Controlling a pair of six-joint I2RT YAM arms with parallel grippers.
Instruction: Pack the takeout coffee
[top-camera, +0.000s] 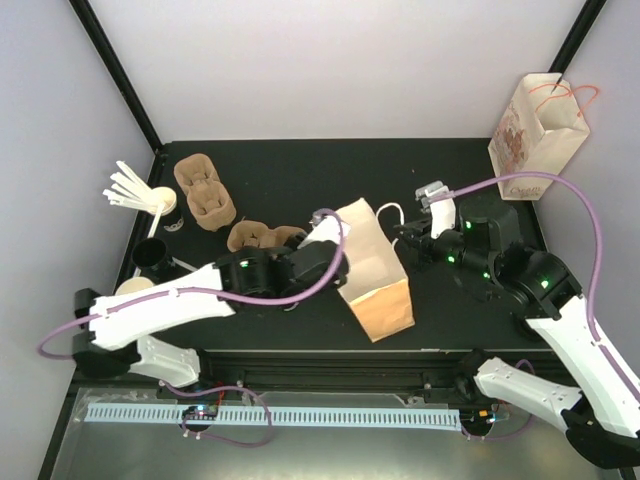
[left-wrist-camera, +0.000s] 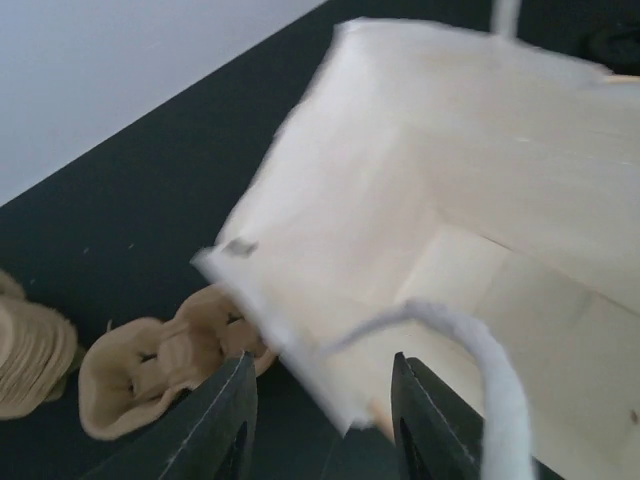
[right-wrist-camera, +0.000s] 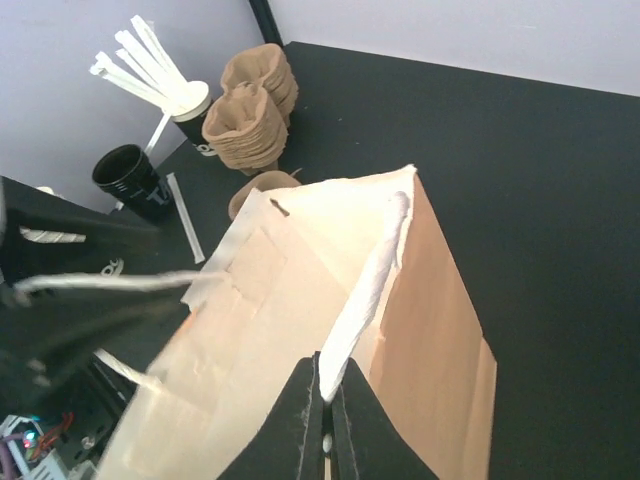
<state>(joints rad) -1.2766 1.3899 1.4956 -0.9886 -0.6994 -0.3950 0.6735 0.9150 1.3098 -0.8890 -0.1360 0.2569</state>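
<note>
A tall brown paper bag (top-camera: 378, 285) stands mid-table with its mouth open. My right gripper (right-wrist-camera: 322, 365) is shut on the bag's white handle (right-wrist-camera: 365, 290) and holds it from the right (top-camera: 404, 237). My left gripper (left-wrist-camera: 320, 365) is at the bag's left rim (top-camera: 330, 228). Its jaws stand apart, with the rim's corner (left-wrist-camera: 300, 340) between them and touching neither finger. That view is blurred. The bag's other white handle (left-wrist-camera: 470, 345) loops in front of the right finger. A small cream round top (top-camera: 134, 287), perhaps the takeout coffee, peeks out behind my left arm.
Brown pulp cup carriers (top-camera: 205, 190) are stacked at the back left, with another (top-camera: 262, 236) beside the bag. A cup of white stirrers (top-camera: 135, 187) and a black cup (top-camera: 152, 255) stand at the left edge. A second printed bag (top-camera: 535, 135) stands at the back right.
</note>
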